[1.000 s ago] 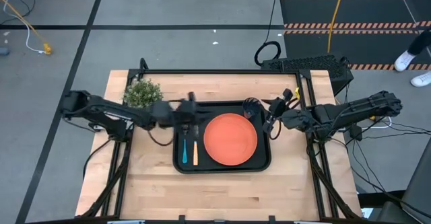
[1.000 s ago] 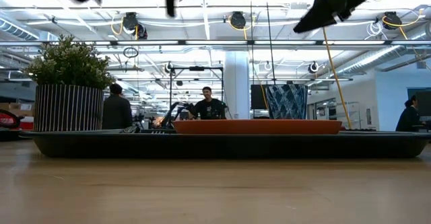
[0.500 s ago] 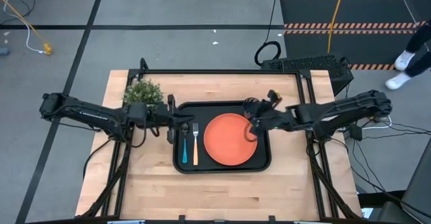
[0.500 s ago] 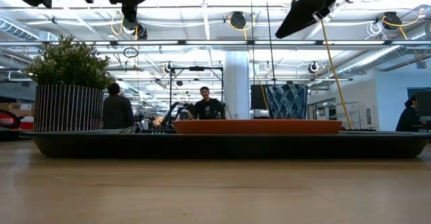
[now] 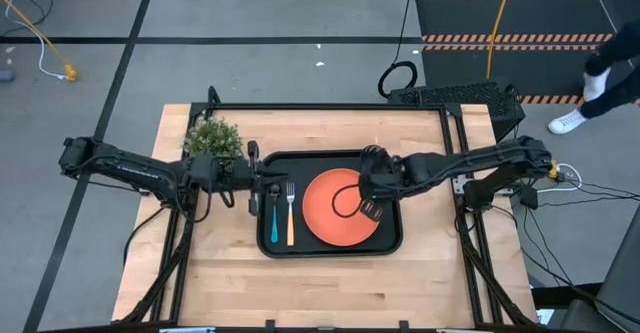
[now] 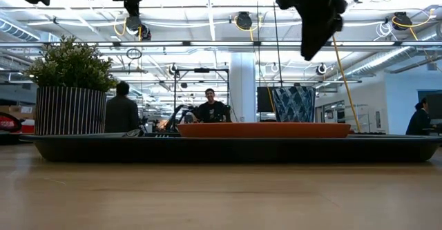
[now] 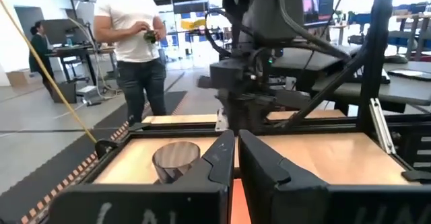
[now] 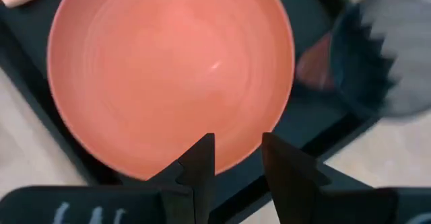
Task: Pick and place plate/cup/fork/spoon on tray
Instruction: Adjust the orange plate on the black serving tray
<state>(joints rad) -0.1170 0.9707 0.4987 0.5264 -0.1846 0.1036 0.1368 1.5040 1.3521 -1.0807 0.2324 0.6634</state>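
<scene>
A: What stands on the wooden tabletop [image 5: 330, 278]?
B: A bushy green plant [image 5: 211, 137] in a striped pot [image 6: 68, 110] sits at its far left corner.

A: And the room beyond?
B: Grey floor with a yellow cable [image 5: 35, 35] and a hazard-striped black mat [image 5: 520, 18]. The low view shows three people [image 6: 210, 108] well behind the tabletop under bright ceiling lights; the left wrist view shows a person in a white shirt [image 7: 138, 46] standing.
</scene>
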